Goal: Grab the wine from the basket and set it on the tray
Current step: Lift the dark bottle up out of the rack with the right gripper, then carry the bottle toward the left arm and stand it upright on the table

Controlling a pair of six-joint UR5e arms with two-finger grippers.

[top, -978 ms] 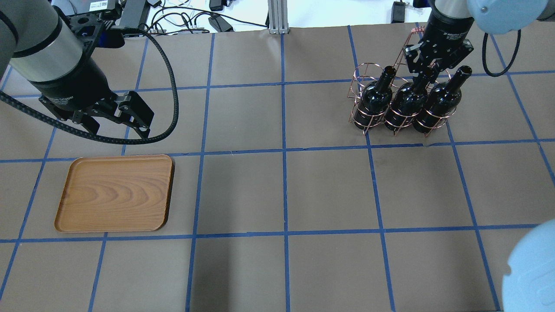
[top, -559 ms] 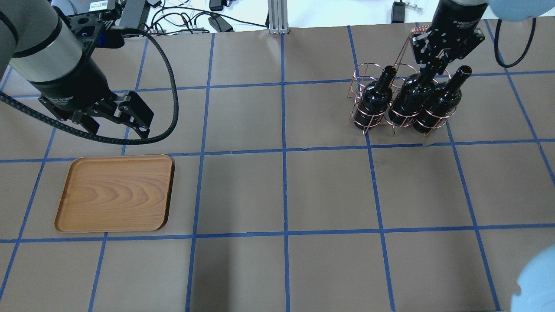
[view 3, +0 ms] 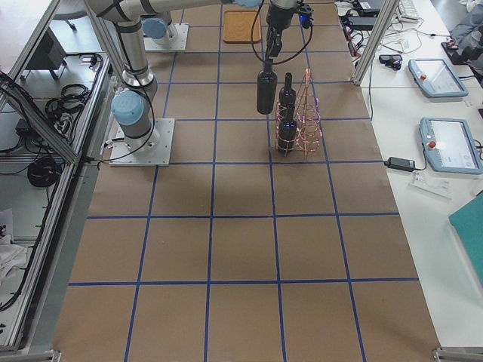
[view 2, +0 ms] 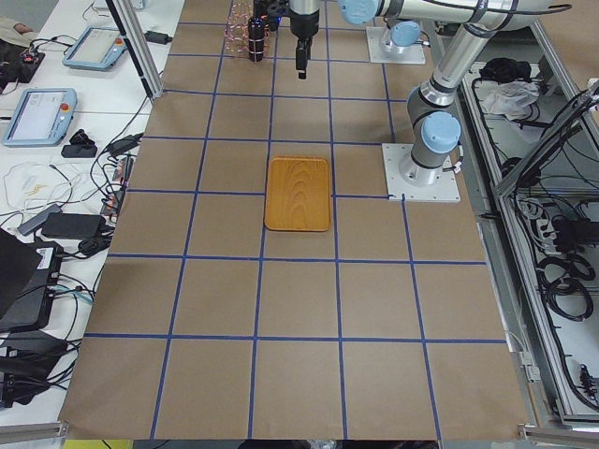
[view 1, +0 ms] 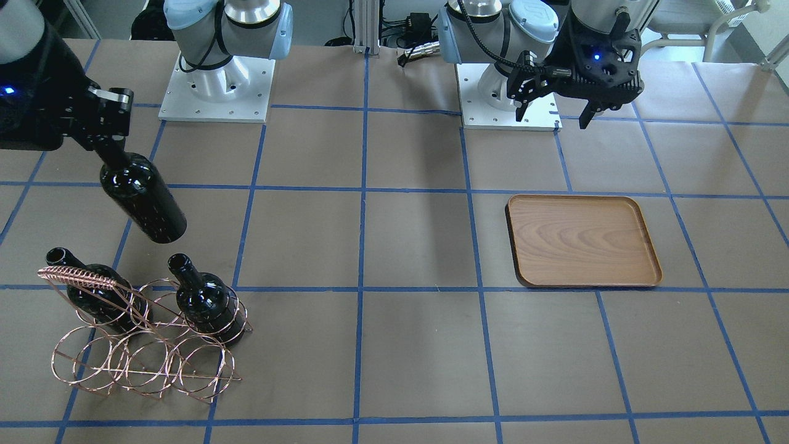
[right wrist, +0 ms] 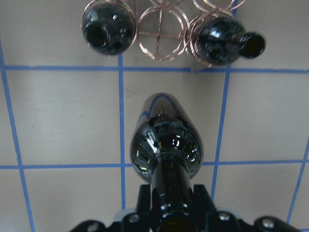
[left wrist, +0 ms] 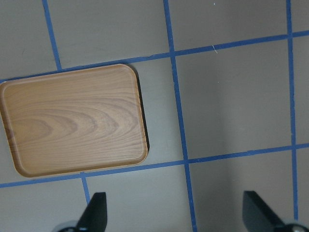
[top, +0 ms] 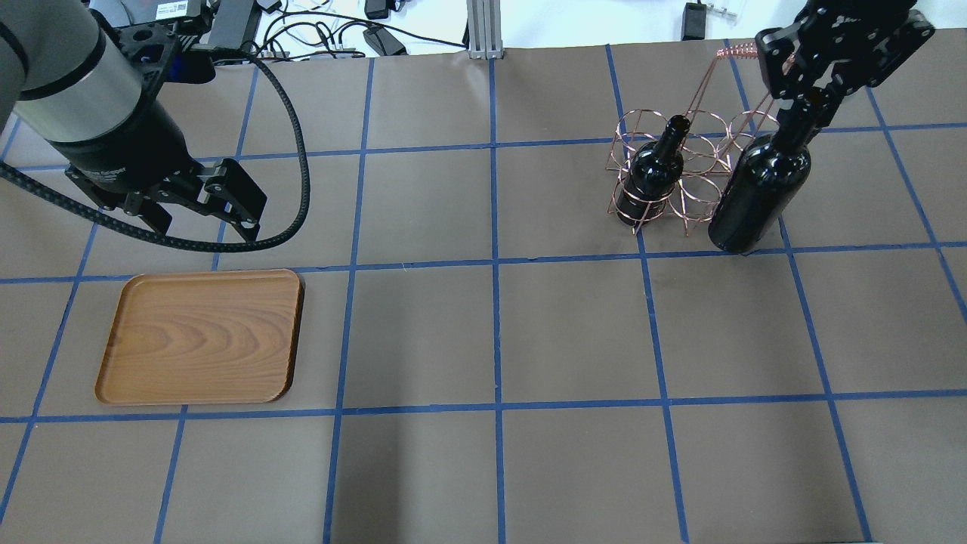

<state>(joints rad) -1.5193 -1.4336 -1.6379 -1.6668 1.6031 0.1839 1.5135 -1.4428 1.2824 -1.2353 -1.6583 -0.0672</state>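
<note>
My right gripper [top: 812, 98] is shut on the neck of a near-black wine bottle [top: 759, 193] and holds it in the air, clear of the copper wire basket [top: 701, 155]. The front view shows this bottle [view 1: 143, 200] hanging tilted on the robot side of the basket [view 1: 142, 357]. Two more bottles [view 1: 92, 290] [view 1: 206, 302] stand in the basket's end rings, and its middle ring is empty. The wooden tray [top: 200, 336] lies empty at the table's left. My left gripper [top: 200, 227] is open and empty, hovering just beyond the tray's far edge [left wrist: 72, 121].
Brown paper with blue tape lines covers the table. Cables and a metal post [top: 483, 30] lie along the far edge. The two arm bases [view 1: 216, 80] [view 1: 505, 92] stand on the robot side.
My right gripper has risen with the middle bottle, drawing it up out of the basket and off to the right. The left arm has not moved.
</note>
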